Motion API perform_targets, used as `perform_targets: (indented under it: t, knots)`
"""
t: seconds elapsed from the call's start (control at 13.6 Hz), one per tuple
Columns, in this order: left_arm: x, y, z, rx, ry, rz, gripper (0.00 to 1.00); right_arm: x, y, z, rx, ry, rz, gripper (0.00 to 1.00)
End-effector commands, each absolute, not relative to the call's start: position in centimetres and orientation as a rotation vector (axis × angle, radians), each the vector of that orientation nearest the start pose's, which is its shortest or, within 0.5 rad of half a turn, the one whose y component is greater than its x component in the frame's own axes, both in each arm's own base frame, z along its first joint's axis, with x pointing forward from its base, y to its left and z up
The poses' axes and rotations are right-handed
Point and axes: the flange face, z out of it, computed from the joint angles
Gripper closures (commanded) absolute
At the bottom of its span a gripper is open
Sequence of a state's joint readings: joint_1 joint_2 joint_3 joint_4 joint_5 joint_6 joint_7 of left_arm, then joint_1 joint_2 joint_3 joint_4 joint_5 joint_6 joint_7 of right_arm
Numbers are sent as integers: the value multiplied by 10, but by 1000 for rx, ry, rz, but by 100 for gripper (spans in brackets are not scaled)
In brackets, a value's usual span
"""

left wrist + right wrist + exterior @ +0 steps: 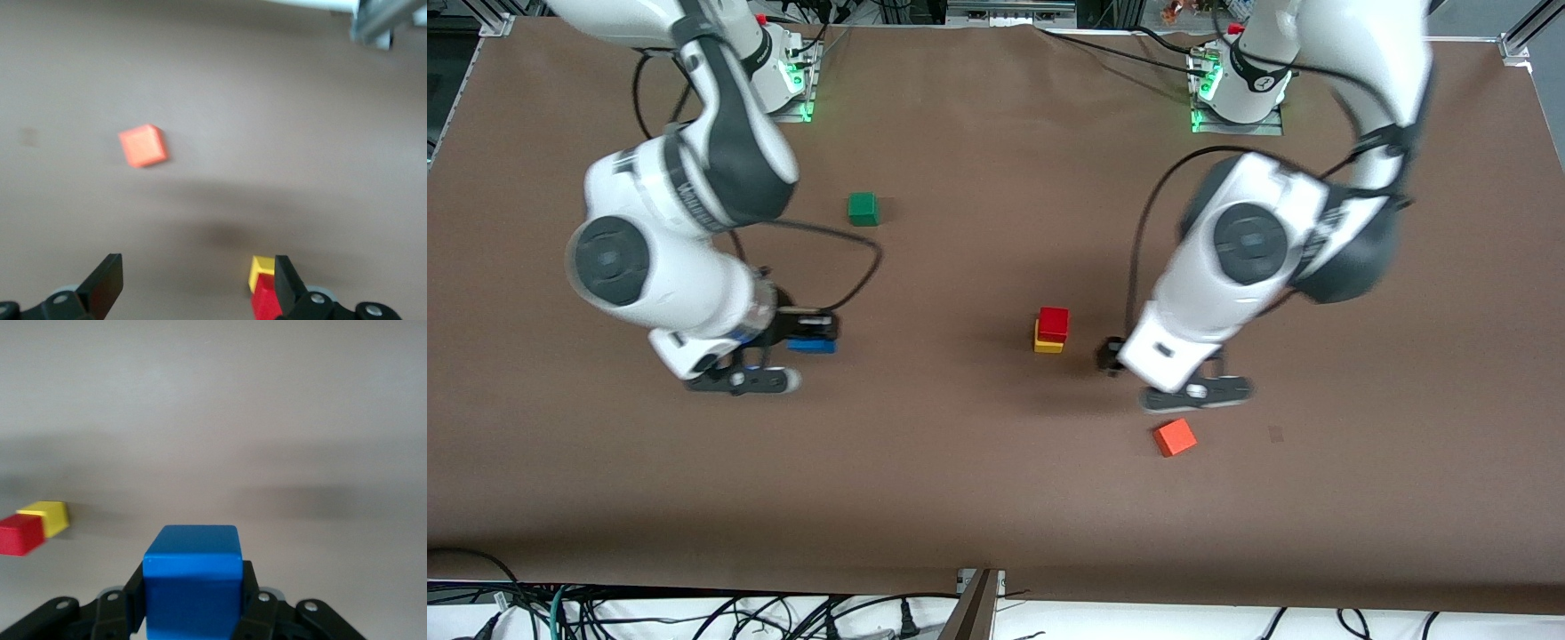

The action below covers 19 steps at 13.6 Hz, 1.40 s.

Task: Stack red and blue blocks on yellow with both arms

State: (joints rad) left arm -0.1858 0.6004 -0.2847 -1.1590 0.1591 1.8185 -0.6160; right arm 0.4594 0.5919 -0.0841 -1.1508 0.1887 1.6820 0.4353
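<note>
The red block (1054,322) sits on the yellow block (1047,345) near the table's middle. My left gripper (1112,356) is open and empty, just beside this stack on the left arm's side. In the left wrist view the left gripper (198,287) shows its jaws wide apart, with the red block (263,301) and yellow block (259,269) next to one finger. My right gripper (809,333) is shut on the blue block (811,345), toward the right arm's end. The right wrist view shows the right gripper (192,587) holding the blue block (192,573), with the red block (20,535) and yellow block (50,517) off to the side.
An orange-red cube (1175,437) lies nearer to the front camera than the left gripper; it also shows in the left wrist view (143,145). A green cube (863,209) lies closer to the robot bases, toward the right arm's end.
</note>
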Motion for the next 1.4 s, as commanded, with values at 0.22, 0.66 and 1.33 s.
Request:
perform_targets:
  t: [0.22,0.66,1.33]
  knots:
    - [670,-111,544,-3144,-57,24,0,629,422,445,-2986,226,6,64]
    - [647,-45,559,-3081,-107,214,0,600,524,377,-2866,290,-191,64]
    - [582,-17,558,-3080,-103,173,0,554,587,329,-2917,273,-271,64]
